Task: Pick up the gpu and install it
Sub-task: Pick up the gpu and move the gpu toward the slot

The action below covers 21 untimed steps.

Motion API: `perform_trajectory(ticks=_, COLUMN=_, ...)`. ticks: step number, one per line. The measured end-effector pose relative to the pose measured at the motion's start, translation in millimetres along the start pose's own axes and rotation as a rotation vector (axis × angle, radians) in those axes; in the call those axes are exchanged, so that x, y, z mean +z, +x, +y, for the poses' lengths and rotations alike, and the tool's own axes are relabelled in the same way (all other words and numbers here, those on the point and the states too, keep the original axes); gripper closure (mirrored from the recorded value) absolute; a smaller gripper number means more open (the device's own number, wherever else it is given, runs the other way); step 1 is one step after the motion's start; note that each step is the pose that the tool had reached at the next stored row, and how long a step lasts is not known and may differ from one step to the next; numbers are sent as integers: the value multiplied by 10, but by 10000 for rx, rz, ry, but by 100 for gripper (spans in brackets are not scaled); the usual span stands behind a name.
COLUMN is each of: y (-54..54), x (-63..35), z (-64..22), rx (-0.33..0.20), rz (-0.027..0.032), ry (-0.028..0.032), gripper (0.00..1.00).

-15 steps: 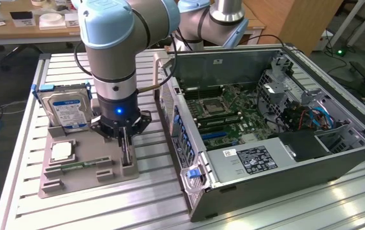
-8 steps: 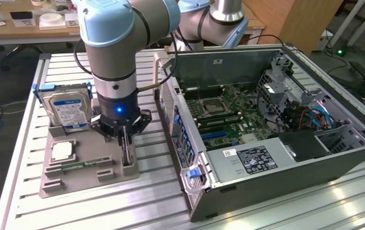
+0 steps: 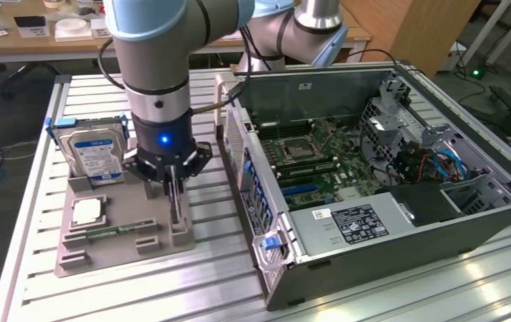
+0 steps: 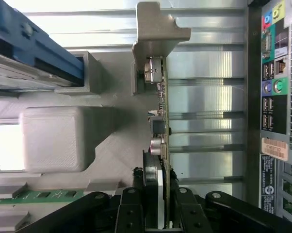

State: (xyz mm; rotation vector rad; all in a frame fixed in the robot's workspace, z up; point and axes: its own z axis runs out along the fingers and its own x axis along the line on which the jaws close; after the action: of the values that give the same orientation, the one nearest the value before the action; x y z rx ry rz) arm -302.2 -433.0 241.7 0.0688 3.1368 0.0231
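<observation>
**Jaws on the gpu**

I see the gpu (image 4: 161, 111) edge-on, a thin green board upright in its slot on the grey holder (image 3: 103, 258). Jaws pinch its top edge. Worktop (image 3: 129, 295) slats separate the holder from the open case (image 3: 399, 261).

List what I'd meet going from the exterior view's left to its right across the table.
hard drive → gpu, standing on edge with the pincer closed on it → open case
</observation>
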Motion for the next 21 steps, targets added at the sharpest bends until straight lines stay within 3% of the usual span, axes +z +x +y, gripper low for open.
perform_trajectory(ticks=21, y=2, x=-926, z=14, rx=0, rz=0, ry=-3, gripper=72)
